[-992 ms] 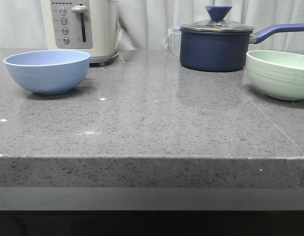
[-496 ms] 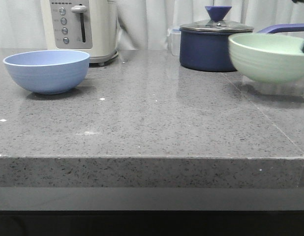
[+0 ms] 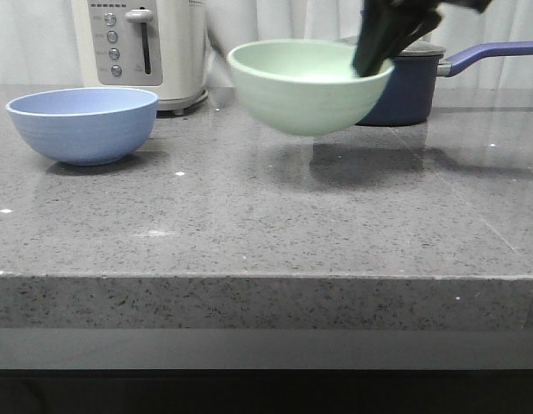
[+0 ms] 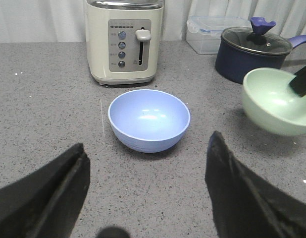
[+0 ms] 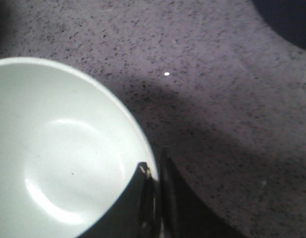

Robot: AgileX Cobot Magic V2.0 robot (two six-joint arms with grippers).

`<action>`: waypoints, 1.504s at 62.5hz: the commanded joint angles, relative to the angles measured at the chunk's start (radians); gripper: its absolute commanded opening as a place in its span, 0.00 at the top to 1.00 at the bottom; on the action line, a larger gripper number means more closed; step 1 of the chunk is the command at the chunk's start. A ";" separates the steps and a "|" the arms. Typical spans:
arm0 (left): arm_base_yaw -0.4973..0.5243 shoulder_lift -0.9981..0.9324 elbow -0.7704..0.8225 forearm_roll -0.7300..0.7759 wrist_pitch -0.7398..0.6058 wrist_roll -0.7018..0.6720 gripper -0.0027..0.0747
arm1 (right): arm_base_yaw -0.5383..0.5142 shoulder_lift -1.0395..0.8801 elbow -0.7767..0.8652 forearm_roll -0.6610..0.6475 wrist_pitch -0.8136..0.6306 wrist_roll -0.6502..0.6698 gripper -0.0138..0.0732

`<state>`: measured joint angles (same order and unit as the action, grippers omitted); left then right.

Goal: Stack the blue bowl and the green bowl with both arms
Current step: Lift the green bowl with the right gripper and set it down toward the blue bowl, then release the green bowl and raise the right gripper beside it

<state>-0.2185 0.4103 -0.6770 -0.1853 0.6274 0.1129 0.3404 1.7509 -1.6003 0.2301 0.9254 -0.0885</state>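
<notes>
The blue bowl [image 3: 82, 124] stands on the counter at the left, in front of the toaster; it also shows in the left wrist view [image 4: 149, 119]. The green bowl [image 3: 305, 86] hangs above the counter's middle, held by its right rim in my right gripper [image 3: 373, 62], which is shut on that rim. In the right wrist view the green bowl [image 5: 59, 163] fills the left side, with my right gripper [image 5: 156, 171] pinching its rim. The green bowl also shows in the left wrist view [image 4: 272, 101]. My left gripper [image 4: 148, 158] is open and empty, short of the blue bowl.
A cream toaster [image 3: 146, 47] stands behind the blue bowl. A dark navy lidded saucepan [image 3: 409, 82] with a long handle stands at the back right, behind the green bowl. A clear plastic box [image 4: 210, 32] sits beside it. The counter's front edge [image 3: 266, 278] runs across.
My right gripper has lifted the green bowl off the counter at the right and carried it left, to above the counter's middle. The blue bowl has not moved.
</notes>
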 commanded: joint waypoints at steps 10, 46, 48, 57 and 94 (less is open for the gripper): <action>-0.008 0.012 -0.033 -0.010 -0.068 0.000 0.33 | 0.039 0.042 -0.085 -0.006 -0.036 0.033 0.90; -0.008 0.012 -0.033 -0.010 -0.068 0.000 0.33 | 0.039 0.058 -0.097 -0.017 -0.049 0.033 0.52; -0.008 0.012 -0.033 -0.010 -0.068 0.000 0.33 | 0.039 0.052 -0.102 -0.018 -0.044 0.033 0.52; -0.008 0.012 -0.033 -0.010 -0.068 0.000 0.33 | 0.039 -0.010 -0.102 -0.039 -0.024 0.030 0.52; -0.008 0.012 -0.033 -0.010 -0.067 0.000 0.33 | -0.046 -0.346 0.386 -0.077 -0.207 0.001 0.52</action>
<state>-0.2185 0.4103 -0.6770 -0.1853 0.6290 0.1129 0.3103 1.4460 -1.2349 0.1354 0.7869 -0.0650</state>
